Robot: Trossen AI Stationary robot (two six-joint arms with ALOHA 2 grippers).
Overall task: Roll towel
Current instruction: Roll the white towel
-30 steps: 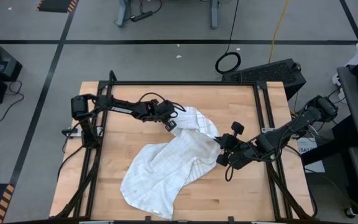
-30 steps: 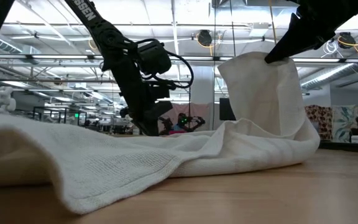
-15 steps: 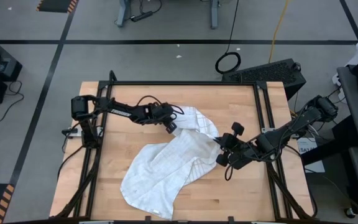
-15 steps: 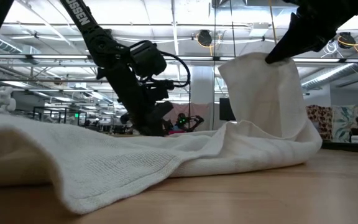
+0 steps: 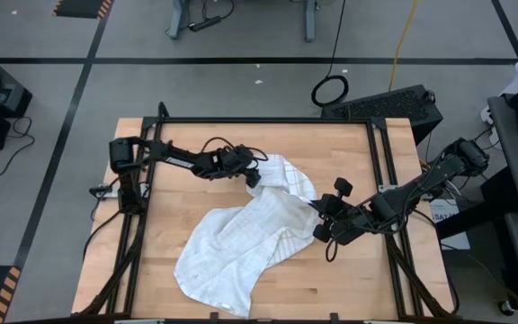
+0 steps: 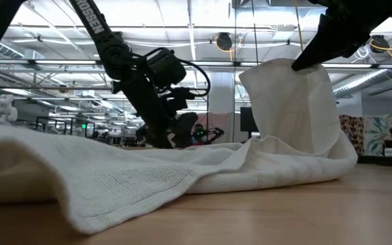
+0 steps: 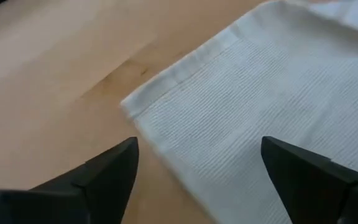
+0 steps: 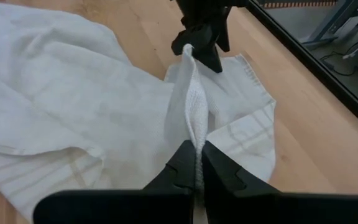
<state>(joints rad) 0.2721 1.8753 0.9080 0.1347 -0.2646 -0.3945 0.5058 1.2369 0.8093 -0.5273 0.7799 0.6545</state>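
The white towel (image 5: 241, 238) with faint grid lines lies crumpled across the middle of the wooden table, and its right part is raised. My left gripper (image 5: 255, 179) hovers open at the towel's far corner (image 7: 132, 107). In the left wrist view its two fingers stand to either side of that hemmed corner. My right gripper (image 5: 317, 222) is shut on the towel's raised right part (image 6: 288, 102), above the table. My left gripper's open fingers stand low over the towel's far corner; whether they touch the cloth I cannot tell. My right gripper pinches a raised ridge of the towel (image 8: 195, 134) between its two fingers, coming from the table's right and slanting down. The cloth hangs from the fingers to the table, and the rest lies flat.
Black frame rails (image 5: 268, 121) run along the table's far edge and both sides. Bare wood shows at the near right (image 5: 349, 279) and the far left (image 5: 178, 193). Beyond the table are cables and a black box on the floor.
My left gripper has opened and tipped further down over the towel's far corner, shifting slightly toward the table's right. My right gripper has stayed shut on the raised cloth.
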